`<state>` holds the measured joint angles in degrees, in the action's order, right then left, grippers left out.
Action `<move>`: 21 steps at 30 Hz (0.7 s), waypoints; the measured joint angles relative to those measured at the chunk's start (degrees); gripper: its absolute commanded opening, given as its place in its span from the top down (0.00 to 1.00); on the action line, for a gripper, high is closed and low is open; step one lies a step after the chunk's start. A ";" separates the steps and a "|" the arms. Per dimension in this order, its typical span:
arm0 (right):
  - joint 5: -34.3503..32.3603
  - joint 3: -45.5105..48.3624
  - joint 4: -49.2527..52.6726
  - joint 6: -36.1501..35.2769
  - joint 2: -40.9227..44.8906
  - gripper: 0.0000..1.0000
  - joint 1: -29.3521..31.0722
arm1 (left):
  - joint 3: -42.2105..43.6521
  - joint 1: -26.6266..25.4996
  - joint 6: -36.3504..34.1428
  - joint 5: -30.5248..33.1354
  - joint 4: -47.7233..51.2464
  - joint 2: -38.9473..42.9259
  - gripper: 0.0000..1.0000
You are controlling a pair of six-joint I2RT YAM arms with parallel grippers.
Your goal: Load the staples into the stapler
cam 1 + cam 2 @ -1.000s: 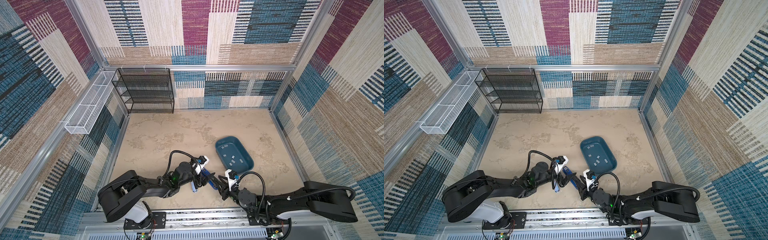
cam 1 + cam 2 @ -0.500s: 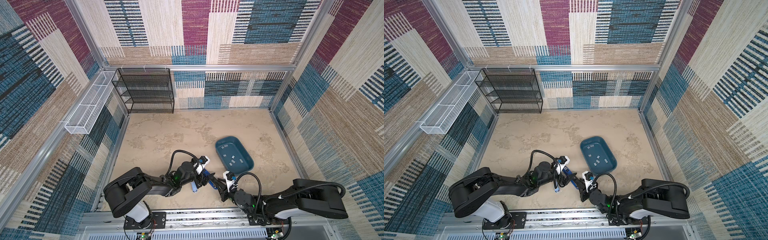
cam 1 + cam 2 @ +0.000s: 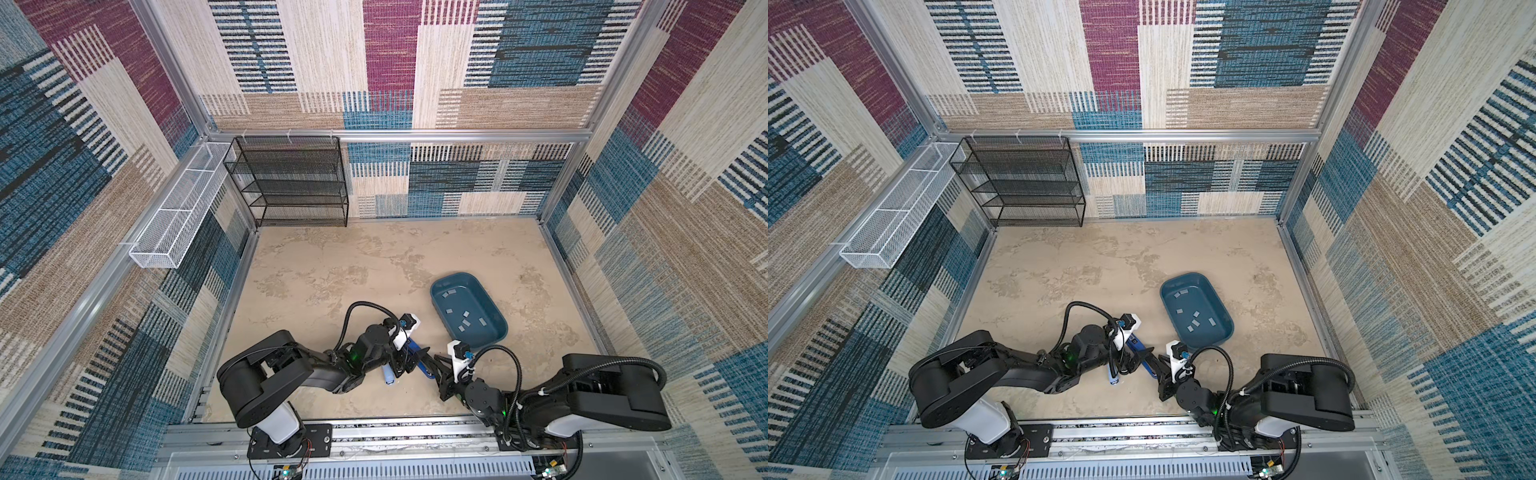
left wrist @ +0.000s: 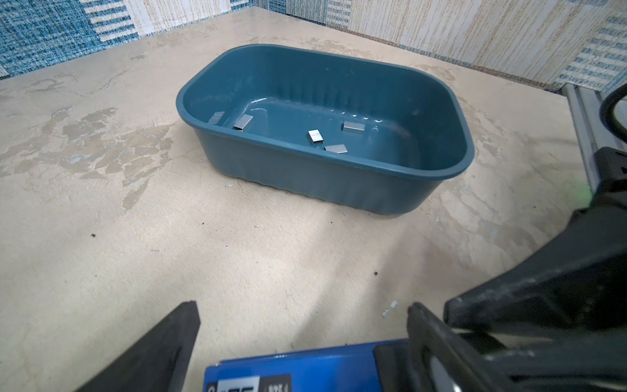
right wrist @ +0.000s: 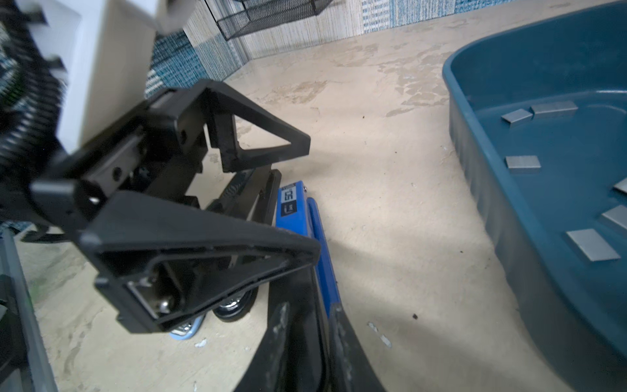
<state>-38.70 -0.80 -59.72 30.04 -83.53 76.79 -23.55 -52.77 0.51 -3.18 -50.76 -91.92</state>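
The blue stapler (image 3: 419, 360) (image 3: 1145, 362) lies near the table's front edge between both grippers. My left gripper (image 3: 409, 359) (image 4: 302, 307) is open wide and straddles the stapler (image 4: 298, 370) without pinching it. Its black fingers (image 5: 203, 237) fill the right wrist view. My right gripper (image 3: 432, 362) (image 5: 322, 298) comes from the right with its fingers shut on the stapler's (image 5: 293, 210) blue arm. Several grey staples (image 3: 465, 322) (image 4: 315, 135) (image 5: 522, 162) lie loose inside the teal tray (image 3: 500, 328) (image 4: 322, 185), to the right of both grippers.
A black wire shelf rack (image 3: 291, 183) stands at the back left. A white wire basket (image 3: 178, 216) hangs on the left wall. Small pale scraps (image 5: 380, 334) lie on the table beside the stapler. The metal rail (image 3: 374, 432) runs along the front edge.
The right gripper's fingers have closed onto the stapler, and the right arm's elbow has drawn in toward the left. The left gripper has stayed open in place.
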 measured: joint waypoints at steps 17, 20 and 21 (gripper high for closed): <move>-0.74 -5.60 7.85 0.07 0.79 0.53 0.00 | -0.68 0.00 -0.09 1.84 2.84 6.12 0.01; -1.90 -8.74 15.85 -0.15 1.81 0.42 -0.04 | -1.29 0.00 -0.22 3.74 5.64 12.13 0.01; -2.38 -9.77 18.05 -0.15 2.29 0.39 -0.07 | -1.38 0.00 -0.24 4.70 6.69 14.16 0.01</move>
<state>-41.08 -10.57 -41.67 29.89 -81.23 76.73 -24.93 -52.77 0.27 1.52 -44.07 -77.76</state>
